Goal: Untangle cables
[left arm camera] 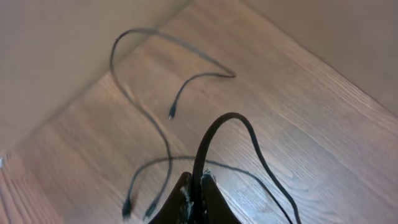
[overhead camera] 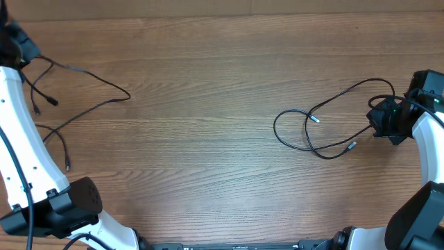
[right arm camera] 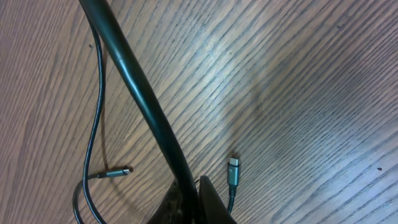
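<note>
Two groups of thin black cables lie far apart on the wooden table. On the left, cables (overhead camera: 97, 82) trail from my left gripper (overhead camera: 24, 52) at the far left edge, loose plug tips (overhead camera: 54, 102) lying below it. The left wrist view has the left gripper (left arm camera: 199, 186) shut on one cable (left arm camera: 231, 116), which arches up and off to the right. On the right, a looped cable (overhead camera: 326, 104) with two silvery plugs (overhead camera: 314, 118) runs to my right gripper (overhead camera: 378, 117). Seen from the right wrist, the right gripper (right arm camera: 191, 190) is shut on that cable (right arm camera: 134, 81), a plug (right arm camera: 233, 168) beside it.
My left arm's white links (overhead camera: 28, 153) run along the table's left side. Its black base (overhead camera: 69, 201) sits at the front left. The right arm (overhead camera: 427, 139) stands at the right edge. Beyond the table's far edge lies a plain tan surface (left arm camera: 56, 43).
</note>
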`<state>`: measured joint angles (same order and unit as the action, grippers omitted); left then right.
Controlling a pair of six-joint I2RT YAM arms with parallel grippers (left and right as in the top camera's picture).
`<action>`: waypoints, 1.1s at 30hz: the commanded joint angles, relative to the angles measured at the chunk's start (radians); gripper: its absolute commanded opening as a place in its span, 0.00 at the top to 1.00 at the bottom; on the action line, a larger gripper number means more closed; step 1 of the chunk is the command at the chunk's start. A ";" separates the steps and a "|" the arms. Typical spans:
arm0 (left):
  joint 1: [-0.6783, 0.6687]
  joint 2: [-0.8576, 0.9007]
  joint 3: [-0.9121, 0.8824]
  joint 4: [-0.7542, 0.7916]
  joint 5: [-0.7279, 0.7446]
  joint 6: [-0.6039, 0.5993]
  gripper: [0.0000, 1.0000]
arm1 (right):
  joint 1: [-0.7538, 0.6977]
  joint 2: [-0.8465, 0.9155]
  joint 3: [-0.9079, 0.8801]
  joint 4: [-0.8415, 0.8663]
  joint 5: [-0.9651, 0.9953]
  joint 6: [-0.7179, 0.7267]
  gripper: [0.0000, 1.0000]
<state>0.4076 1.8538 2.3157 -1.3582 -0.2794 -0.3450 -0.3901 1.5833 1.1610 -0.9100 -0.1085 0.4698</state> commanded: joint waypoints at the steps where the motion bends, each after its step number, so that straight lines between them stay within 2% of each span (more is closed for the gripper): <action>1: 0.040 -0.002 0.004 -0.018 0.001 -0.122 0.96 | 0.004 0.003 -0.006 0.005 -0.010 -0.007 0.96; 4: 0.066 -0.001 0.003 -0.052 0.000 -0.166 0.96 | 0.004 0.003 -0.006 0.005 -0.010 -0.007 0.96; 8: 0.092 0.004 0.003 -0.106 -0.001 -0.294 0.96 | 0.004 0.003 -0.006 0.005 -0.010 -0.007 0.96; 16: 0.129 0.007 0.003 -0.217 -0.076 -0.664 0.93 | 0.004 0.003 -0.006 0.005 -0.017 -0.008 0.96; 20: 0.132 0.008 0.003 -0.227 -0.114 -0.688 0.92 | 0.004 0.003 -0.006 0.005 -0.017 -0.007 0.96; 21: 0.132 0.008 0.003 -0.227 -0.124 -0.687 0.89 | 0.004 0.003 -0.006 0.006 -0.017 -0.007 0.96; 22: 0.132 0.008 0.003 -0.227 -0.124 -0.687 0.79 | 0.004 0.003 -0.006 0.006 -0.017 -0.007 0.96; 25: 0.132 0.008 0.003 -0.225 -0.122 -0.668 0.06 | 0.004 0.003 -0.006 0.008 -0.018 -0.007 0.96; 26: 0.131 0.009 0.003 -0.221 -0.127 -0.644 0.00 | 0.004 0.003 -0.006 0.008 -0.019 -0.007 0.96; 31: 0.130 0.011 0.003 -0.203 -0.073 -0.512 0.00 | 0.004 0.003 -0.006 0.008 -0.032 -0.008 0.96; 32: 0.130 0.010 0.003 -0.197 -0.034 -0.463 0.06 | 0.004 0.003 -0.006 0.008 -0.044 -0.011 0.96; 33: 0.128 0.008 0.003 -0.178 0.031 -0.372 0.21 | 0.004 0.003 -0.006 0.012 -0.085 -0.039 0.96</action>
<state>0.5369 1.8538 2.3157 -1.5566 -0.3500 -0.9039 -0.3901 1.5833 1.1610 -0.9073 -0.1341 0.4679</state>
